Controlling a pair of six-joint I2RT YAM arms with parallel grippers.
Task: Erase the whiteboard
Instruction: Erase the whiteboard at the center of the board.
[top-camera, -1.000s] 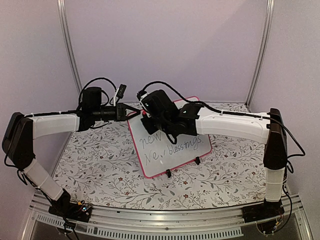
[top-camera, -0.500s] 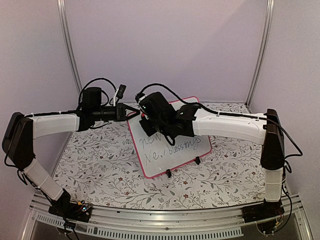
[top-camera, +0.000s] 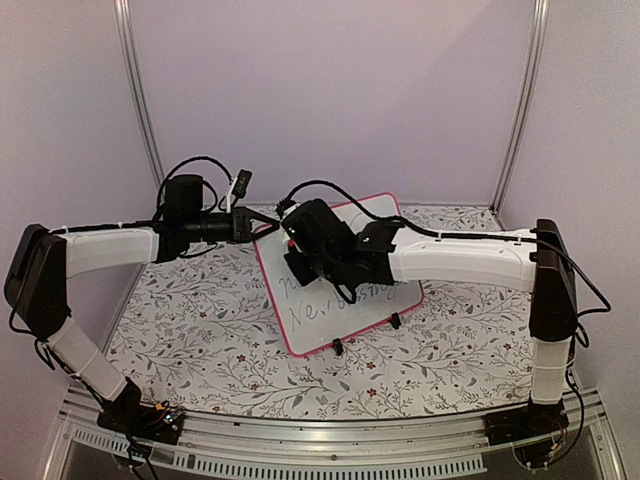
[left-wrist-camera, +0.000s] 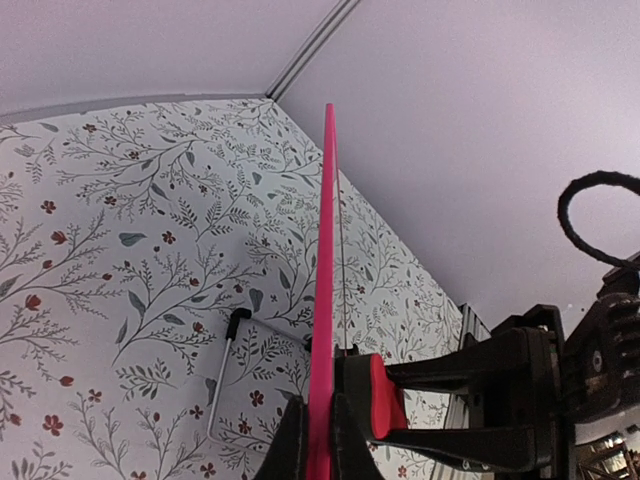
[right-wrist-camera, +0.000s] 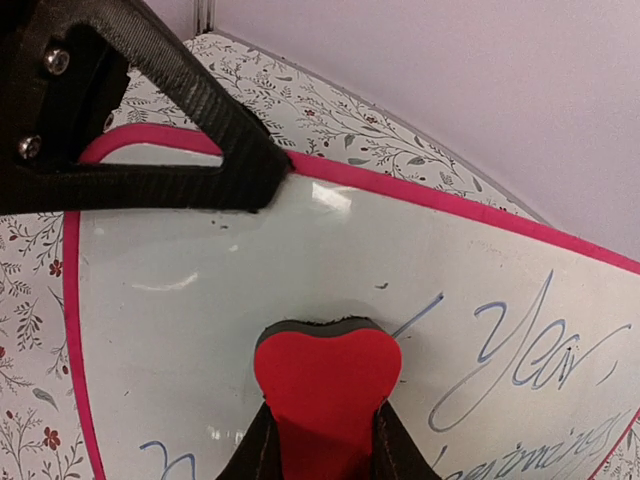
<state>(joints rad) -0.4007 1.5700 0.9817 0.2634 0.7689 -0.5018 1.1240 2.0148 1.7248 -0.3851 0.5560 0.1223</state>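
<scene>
While left fingers (right-wrist-camera: 150, 187) clamp whiteboard (top-camera: 340, 322) rim (edge-on), right fingers (right-wrist-camera: 252, 458) pinch eraser (right-wrist-camera: 327, 385) against its face.

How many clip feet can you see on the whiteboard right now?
2. Both sit on the whiteboard's near edge in the top view: left foot and right foot. More may be hidden on its far side.

Whiteboard (top-camera: 322, 325), pink rim, stands tilted mid-table; dark handwriting on face.
</scene>
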